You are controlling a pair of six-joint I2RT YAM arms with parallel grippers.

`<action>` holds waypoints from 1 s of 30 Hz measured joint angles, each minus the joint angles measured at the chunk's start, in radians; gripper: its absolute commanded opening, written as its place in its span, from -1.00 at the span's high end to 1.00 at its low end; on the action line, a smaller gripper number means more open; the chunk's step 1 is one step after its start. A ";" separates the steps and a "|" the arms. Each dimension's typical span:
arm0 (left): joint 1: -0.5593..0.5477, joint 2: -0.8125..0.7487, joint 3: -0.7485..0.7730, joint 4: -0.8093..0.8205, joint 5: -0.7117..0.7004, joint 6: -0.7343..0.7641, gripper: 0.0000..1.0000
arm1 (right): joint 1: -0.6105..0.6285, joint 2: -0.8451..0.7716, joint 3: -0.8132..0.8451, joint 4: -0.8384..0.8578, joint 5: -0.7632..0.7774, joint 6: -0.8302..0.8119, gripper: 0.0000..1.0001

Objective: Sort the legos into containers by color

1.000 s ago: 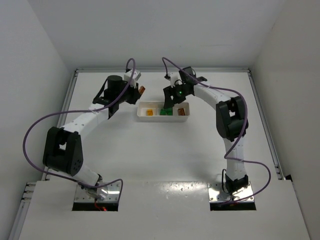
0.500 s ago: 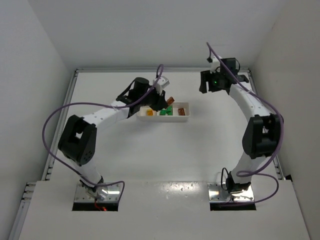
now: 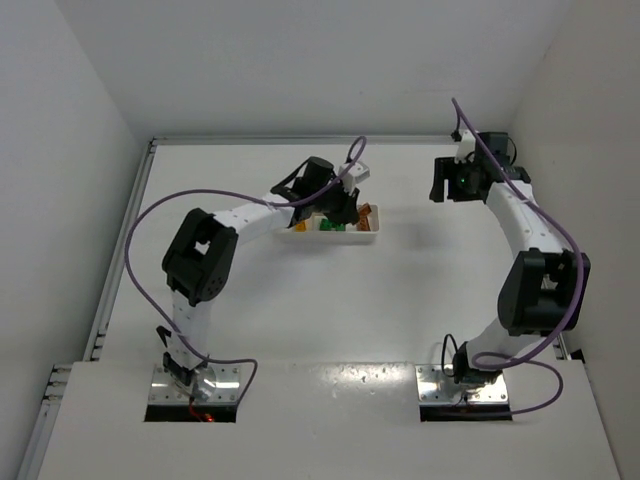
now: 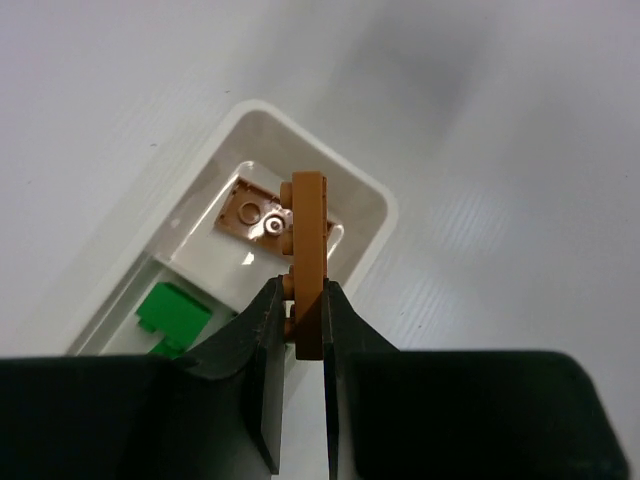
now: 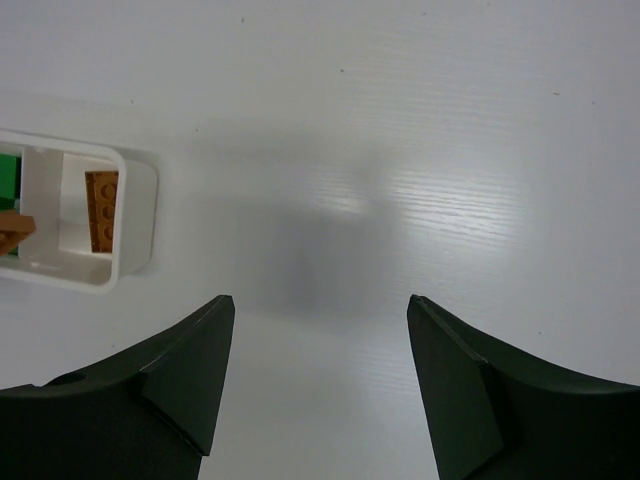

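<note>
The white tray lies at the back middle of the table. My left gripper is shut on a reddish-brown lego, held edge-on just above the tray's right end compartment. A second reddish-brown lego lies flat in that compartment. In the middle compartment sits a green lego, and a yellow-orange one is in the left one. My right gripper hangs open and empty over bare table, well to the right of the tray.
White walls close the table at the back and on both sides. The right arm arches along the right side, its gripper near the back right corner. Purple cables loop above both arms.
My left gripper carried the reddish-brown lego rightward from beside the tray's left end to above its right compartment. The right arm drew back from the tray to the back right.
</note>
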 measured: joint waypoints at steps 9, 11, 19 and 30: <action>-0.035 0.100 0.078 -0.038 -0.053 0.013 -0.02 | -0.057 -0.022 -0.004 -0.009 -0.008 0.000 -0.41; -0.035 0.115 0.087 -0.043 -0.068 0.012 -0.02 | -0.058 -0.022 -0.005 -0.011 -0.012 0.000 -0.41; -0.026 0.101 0.060 0.005 -0.059 -0.031 -0.16 | -0.058 -0.024 -0.008 -0.011 -0.066 0.000 -0.41; 0.057 -0.164 0.037 -0.122 -0.162 -0.078 -0.91 | -0.071 -0.086 -0.156 0.085 -0.269 0.004 -0.44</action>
